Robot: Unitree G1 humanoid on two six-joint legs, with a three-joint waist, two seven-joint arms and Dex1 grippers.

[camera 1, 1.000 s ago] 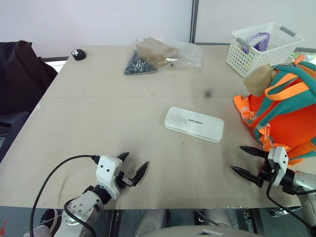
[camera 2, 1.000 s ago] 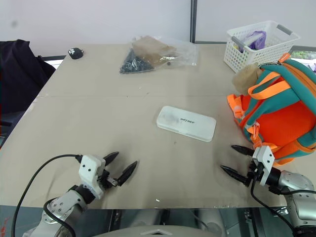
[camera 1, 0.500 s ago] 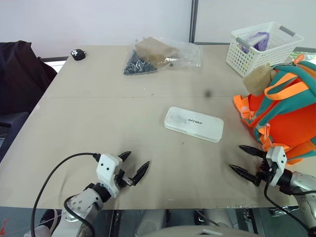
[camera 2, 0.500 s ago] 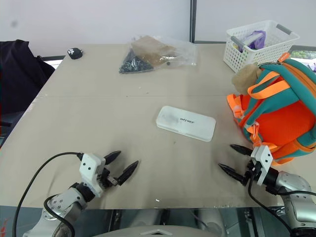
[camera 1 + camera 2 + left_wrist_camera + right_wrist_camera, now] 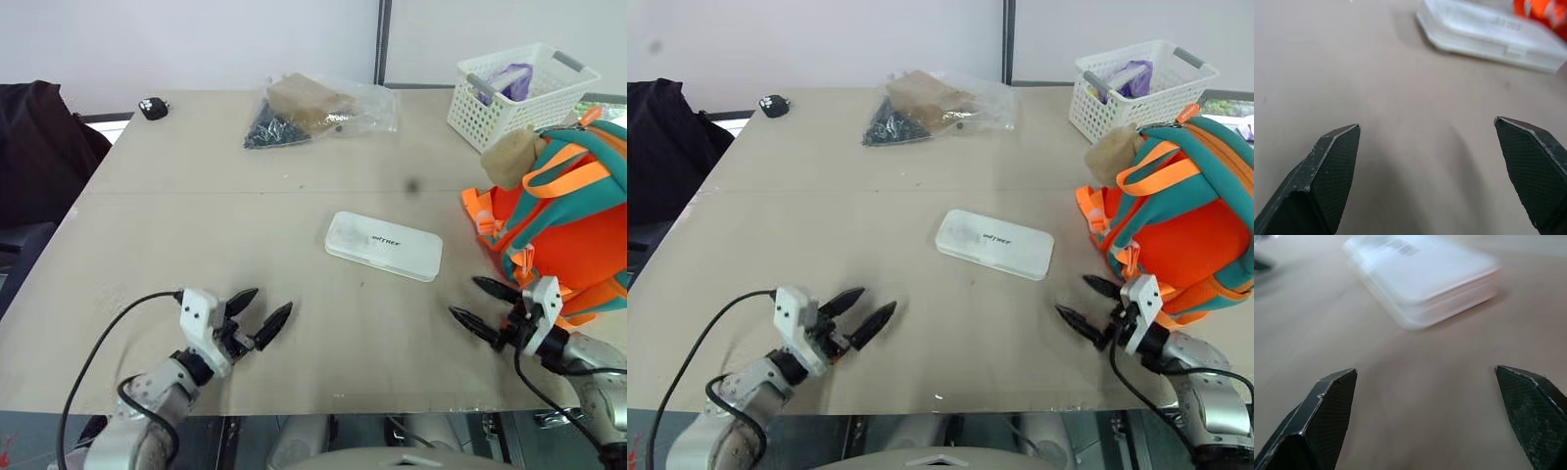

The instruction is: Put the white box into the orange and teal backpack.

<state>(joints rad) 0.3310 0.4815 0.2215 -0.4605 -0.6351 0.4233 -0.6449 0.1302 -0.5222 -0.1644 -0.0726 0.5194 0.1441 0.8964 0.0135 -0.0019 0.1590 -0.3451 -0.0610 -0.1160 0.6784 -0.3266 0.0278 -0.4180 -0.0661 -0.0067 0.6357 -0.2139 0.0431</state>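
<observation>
Both arms low over the bench (image 5: 176,225) near its front edge, bare surface ahead of each. Left jaws (image 5: 258,311) spread apart, empty, angled toward the white box (image 5: 383,245). Right jaws (image 5: 479,304) also spread wide, empty, sitting just beside the lower front of the orange and teal backpack (image 5: 563,215). Box lies flat mid-bench, between the two arms and farther out, well apart from left jaws, nearer to right jaws, touching neither. Backpack stands at the right edge; white basket (image 5: 519,93) behind it, plastic bag (image 5: 318,108) at the far side.
</observation>
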